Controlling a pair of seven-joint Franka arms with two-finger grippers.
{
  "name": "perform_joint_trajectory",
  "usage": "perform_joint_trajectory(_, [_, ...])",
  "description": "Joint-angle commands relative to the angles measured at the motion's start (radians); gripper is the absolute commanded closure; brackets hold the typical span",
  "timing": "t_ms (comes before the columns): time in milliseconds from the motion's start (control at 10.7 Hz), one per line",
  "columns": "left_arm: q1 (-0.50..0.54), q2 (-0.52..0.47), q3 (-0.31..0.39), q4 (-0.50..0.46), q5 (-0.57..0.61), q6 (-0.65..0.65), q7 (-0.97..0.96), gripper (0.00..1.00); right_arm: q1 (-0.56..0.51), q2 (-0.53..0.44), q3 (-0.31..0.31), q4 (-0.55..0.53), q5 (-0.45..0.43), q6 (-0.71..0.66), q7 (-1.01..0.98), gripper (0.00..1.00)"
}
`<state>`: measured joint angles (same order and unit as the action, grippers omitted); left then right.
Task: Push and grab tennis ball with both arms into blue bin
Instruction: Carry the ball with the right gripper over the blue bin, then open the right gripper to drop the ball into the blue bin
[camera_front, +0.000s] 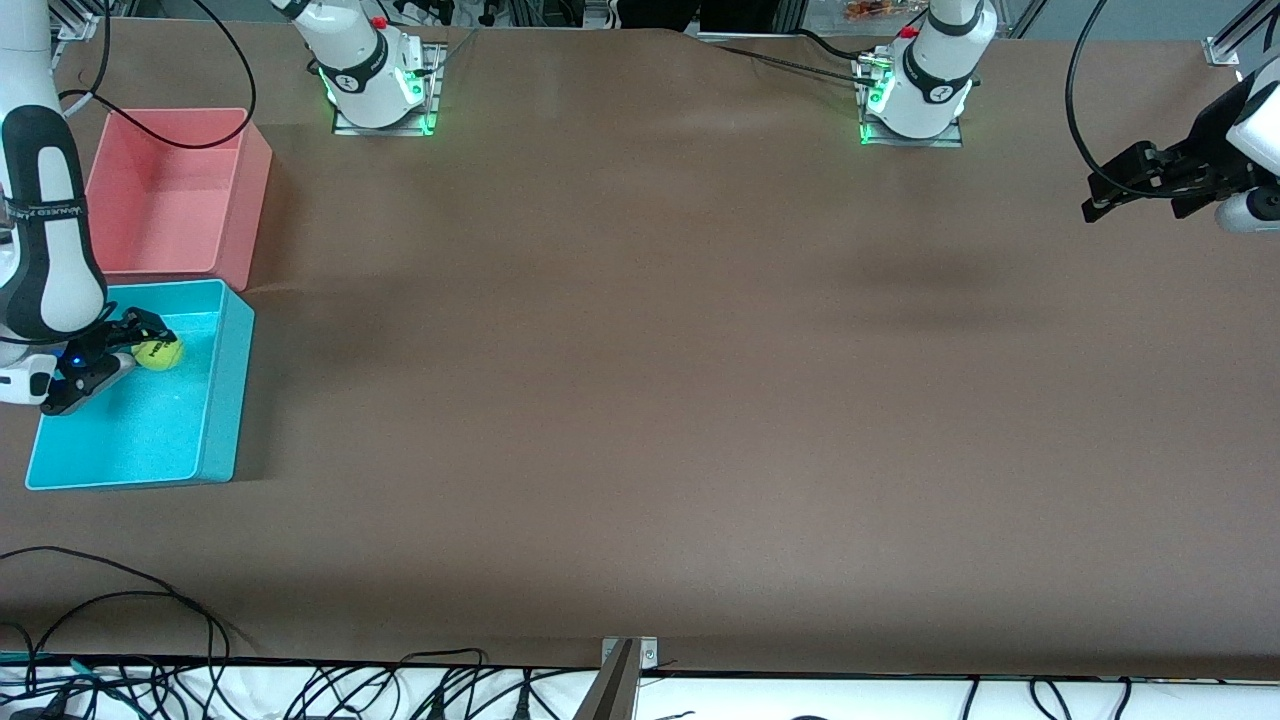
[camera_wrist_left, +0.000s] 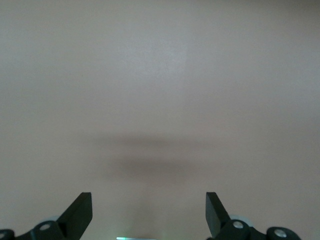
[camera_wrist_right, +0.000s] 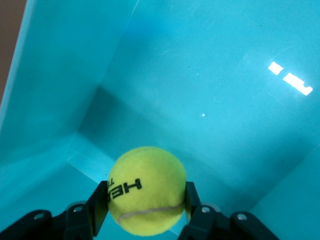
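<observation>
Two fingers of the right gripper (camera_wrist_right: 145, 212) are clamped on the tennis ball (camera_wrist_right: 147, 190), one pad on each side, ball seated between them. Ball is held over the inside of the blue bin (camera_front: 224, 385), above its floor; whether it touches the floor cannot be told from either view. Lettering on the ball: black print reading "HEA…", last letters curve out of sight; a smaller line under it is unreadable. Bin stands at the right arm's end of the table, touching or just beside the pink bin (camera_front: 235, 200), and nearer to the front camera than it. Right arm's forearm band carries small print, too fine to read. Step in hand, as judged: the drop-off, ball already within the bin walls. Next move would call only for spreading the fingers and lifting clear without catching a wall. Left gripper (camera_wrist_left: 149, 212) waits, fingers spread wide with nothing between them, over bare brown table (camera_front: 640, 400) at the left arm's end.
</observation>
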<state>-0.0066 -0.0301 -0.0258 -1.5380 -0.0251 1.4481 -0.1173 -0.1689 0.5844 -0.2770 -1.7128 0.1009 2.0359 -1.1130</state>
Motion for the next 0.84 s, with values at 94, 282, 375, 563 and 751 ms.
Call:
perform_joint_trajectory(94, [0.0,0.013,0.0,0.033,0.021,-0.02,0.005,0.0,-0.015,0.009,0.005,0.025,-0.012,-0.006,-0.054,0.0])
perform_joint_trajectory(282, [0.0,0.013,0.0,0.033,0.022,-0.02,0.005,0.0,-0.012,0.009,0.005,0.06,-0.013,-0.017,-0.041,0.0])
perform_joint_trajectory(375, [0.0,0.013,0.0,0.033,0.021,-0.02,0.005,0.0,-0.011,0.009,0.005,0.065,-0.013,-0.02,-0.042,0.0])
perform_joint_trajectory(563, [0.0,0.013,0.0,0.033,0.021,-0.02,0.007,0.0,-0.008,0.002,0.007,0.077,-0.006,-0.046,-0.042,0.0])
perform_joint_trajectory(751, [0.0,0.013,0.0,0.033,0.022,-0.02,0.005,0.0,-0.001,0.002,0.012,0.146,0.005,-0.121,-0.006,0.0])
